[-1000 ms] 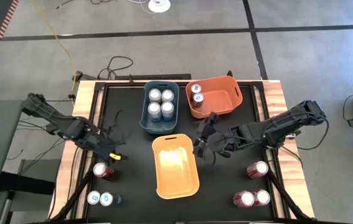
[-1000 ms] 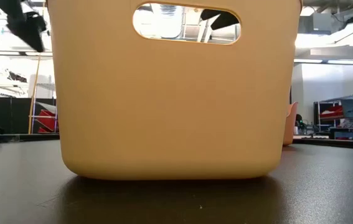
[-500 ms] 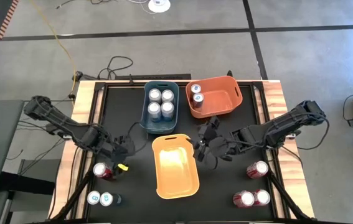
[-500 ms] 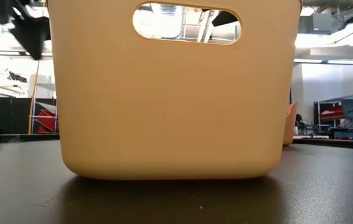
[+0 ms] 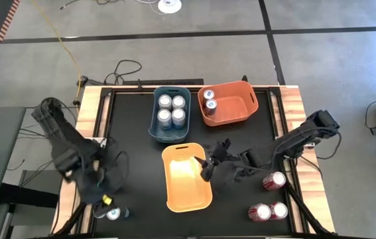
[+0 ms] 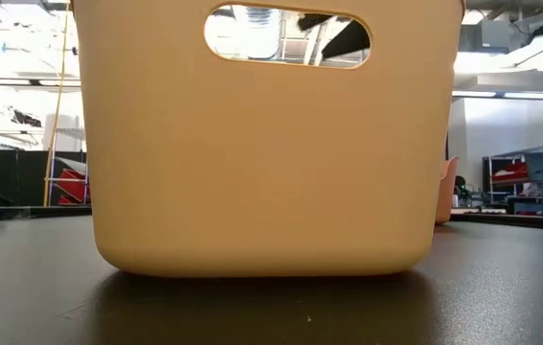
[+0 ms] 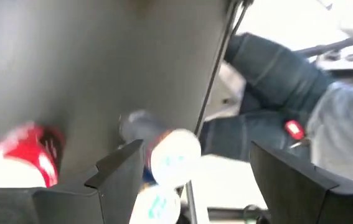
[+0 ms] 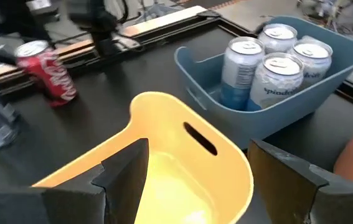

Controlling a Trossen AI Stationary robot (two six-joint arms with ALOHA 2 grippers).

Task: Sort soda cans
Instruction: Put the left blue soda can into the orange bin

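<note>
Left gripper (image 5: pixel 103 198) low at lower left of the high view, fingers (image 7: pixel 117 177) spread apart, hovering over two white cans (image 5: pixel 113 214) at the table's (image 5: pixel 141 199) lower left edge; one white can (image 7: pixel 175 155) lined up between the fingers in the left wrist view, a red can (image 7: pixel 20 158) at that frame's left edge. Right gripper (image 5: pixel 205 169) at centre frame, over the right rim of the yellow bin (image 5: pixel 186 178), fingers (image 8: pixel 123 165) apart, holding nothing. Four blue-marked cans (image 5: pixel 172 110) upright in the blue bin (image 5: pixel 156 123) at upper centre; two cans (image 5: pixel 209 99) in the orange bin (image 5: pixel 241 109) beside it. Three red cans (image 5: pixel 268 202) at lower right of the table. Low view filled by the yellow bin's wall (image 6: pixel 271 163).
</note>
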